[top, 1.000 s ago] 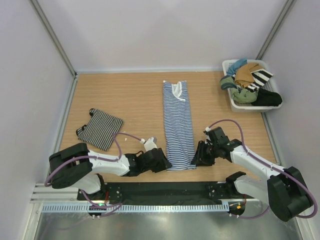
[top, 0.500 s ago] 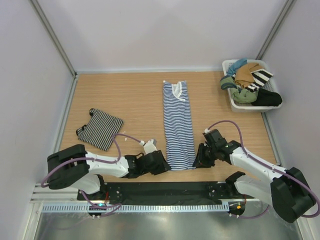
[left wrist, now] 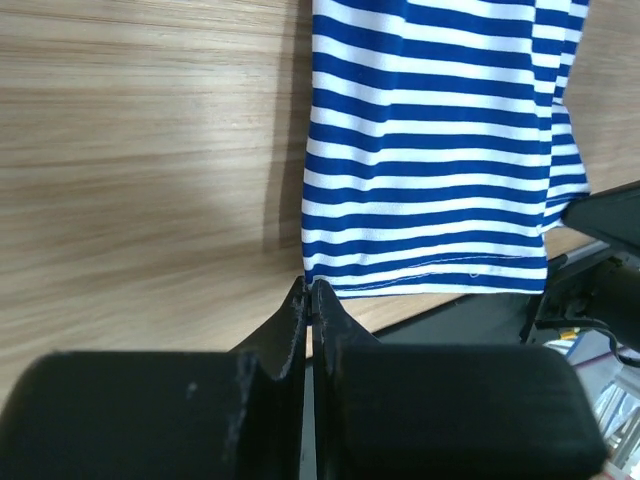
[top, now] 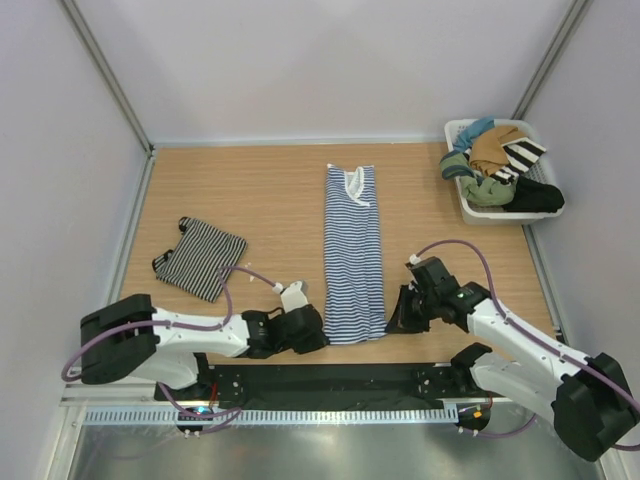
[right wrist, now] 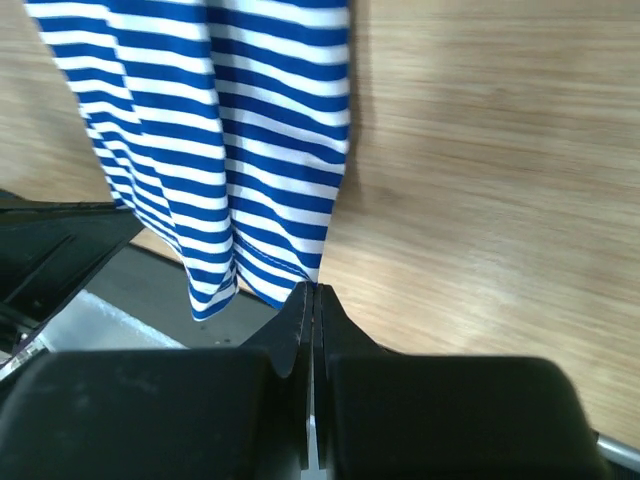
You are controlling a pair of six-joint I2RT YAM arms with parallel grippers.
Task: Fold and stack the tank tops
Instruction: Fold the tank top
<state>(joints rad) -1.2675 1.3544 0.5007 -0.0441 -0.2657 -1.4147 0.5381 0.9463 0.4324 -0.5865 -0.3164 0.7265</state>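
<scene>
Nearest the arm bases, the left gripper [top: 318, 335] has its jaws closed to a slit on the near left corner of the blue-and-white tank top [top: 353, 250]. The left wrist view shows the hem [left wrist: 430, 278] meeting the fingertips there. The right gripper [top: 390, 322] is likewise pinched shut on the near right corner, as the right wrist view confirms.

The top lies as a narrow strip. Its long axis runs straight away from both grippers, with the hem at the near edge and the white-trimmed neckline [top: 355, 180] at the far end. Each arm holds its own side of the hem, so neither is better placed. In my judgement the next fold calls for carrying the hem away along that axis toward the neckline.

The black-and-white tank top [top: 200, 258] lies folded well apart to the left, nearer the left arm.

The table [top: 260, 190] is pale wood, with plain walls on three sides. At the far right, a white basket [top: 452, 130] holds other clothes.
</scene>
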